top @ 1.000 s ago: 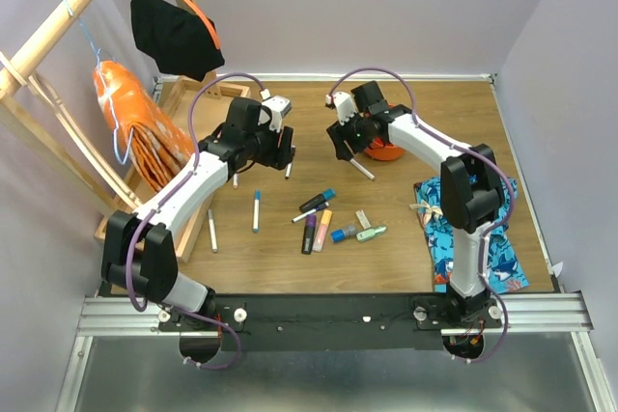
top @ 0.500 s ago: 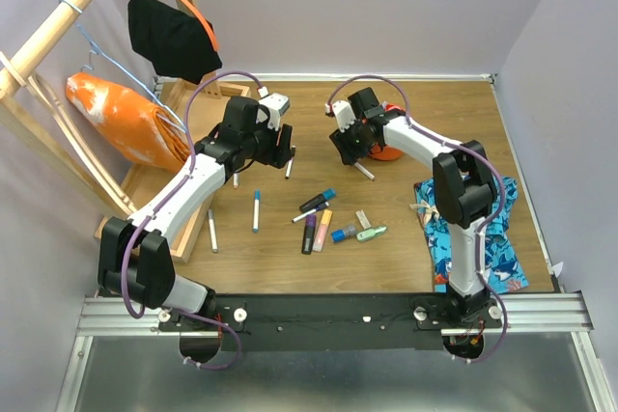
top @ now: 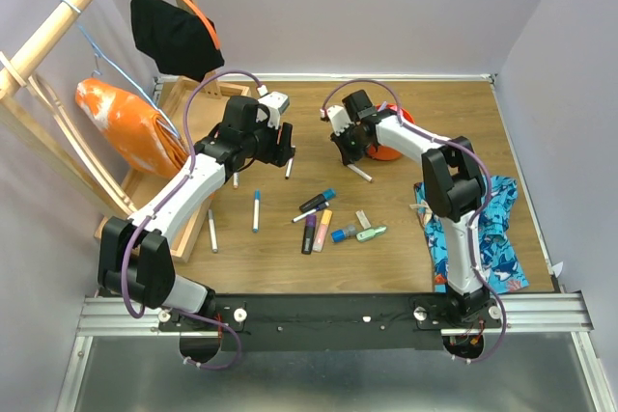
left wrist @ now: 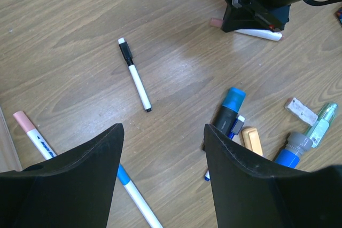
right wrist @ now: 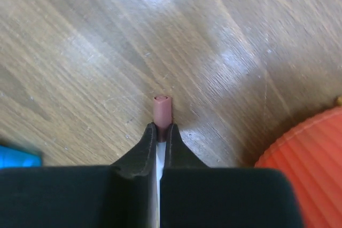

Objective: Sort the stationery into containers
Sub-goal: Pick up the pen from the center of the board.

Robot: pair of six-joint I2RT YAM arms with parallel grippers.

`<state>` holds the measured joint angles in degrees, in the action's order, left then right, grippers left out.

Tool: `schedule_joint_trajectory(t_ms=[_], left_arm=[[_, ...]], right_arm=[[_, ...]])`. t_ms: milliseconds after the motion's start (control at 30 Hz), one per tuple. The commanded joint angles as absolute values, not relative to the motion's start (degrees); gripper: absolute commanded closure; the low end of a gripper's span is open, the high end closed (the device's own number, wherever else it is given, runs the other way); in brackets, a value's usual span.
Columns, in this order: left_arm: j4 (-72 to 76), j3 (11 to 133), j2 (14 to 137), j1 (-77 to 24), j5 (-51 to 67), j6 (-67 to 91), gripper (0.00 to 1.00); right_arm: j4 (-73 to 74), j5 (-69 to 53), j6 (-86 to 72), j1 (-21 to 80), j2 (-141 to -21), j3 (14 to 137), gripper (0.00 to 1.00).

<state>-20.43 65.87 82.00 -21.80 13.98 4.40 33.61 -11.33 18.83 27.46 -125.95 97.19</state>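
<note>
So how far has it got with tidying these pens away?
Early days, it seems. Done: nothing I can confirm, since the arm hides the inside of the orange pot. In hand: the right gripper is shut on a reddish-capped pen beside the pot. Left: the open left gripper holds nothing, and a black-capped pen, a blue-capped pen and the marker cluster lie on the table.

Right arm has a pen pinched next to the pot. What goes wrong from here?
1. The right gripper pinches the pen just below its cap; the long body could pivot or slip.
2. The orange pot sits close beside; a swinging pen may clip its rim or tip it.
3. The left gripper hovers open nearby; arms might collide.
</note>
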Motion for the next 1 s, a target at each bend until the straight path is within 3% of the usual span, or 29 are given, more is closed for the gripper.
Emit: schedule_joint_trajectory(t_ms=[0, 233, 400, 767, 967], left_arm=[[-19.0, 65.7, 82.9, -21.5, 15.0, 4.8, 0.3], [-18.6, 67.8, 84.1, -21.5, 15.3, 4.8, 0.29], [-17.8, 69.9, 86.6, -21.6, 18.9, 5.0, 0.28], [-16.9, 69.8, 87.2, -21.7, 22.1, 5.4, 0.28], [-17.8, 70.1, 86.8, -21.7, 22.0, 4.5, 0.28]], right_arm=[[38.8, -14.8, 19.6, 28.9, -126.6, 97.2, 0.99], [35.8, -25.2, 16.1, 28.5, -113.8, 98.4, 0.99], [12.0, -28.0, 10.4, 27.9, -100.4, 83.5, 0.99], [-28.7, -3.1, 3.7, 26.5, -94.6, 66.5, 0.99], [-38.6, 9.0, 4.1, 26.2, -98.6, 65.5, 0.99]])
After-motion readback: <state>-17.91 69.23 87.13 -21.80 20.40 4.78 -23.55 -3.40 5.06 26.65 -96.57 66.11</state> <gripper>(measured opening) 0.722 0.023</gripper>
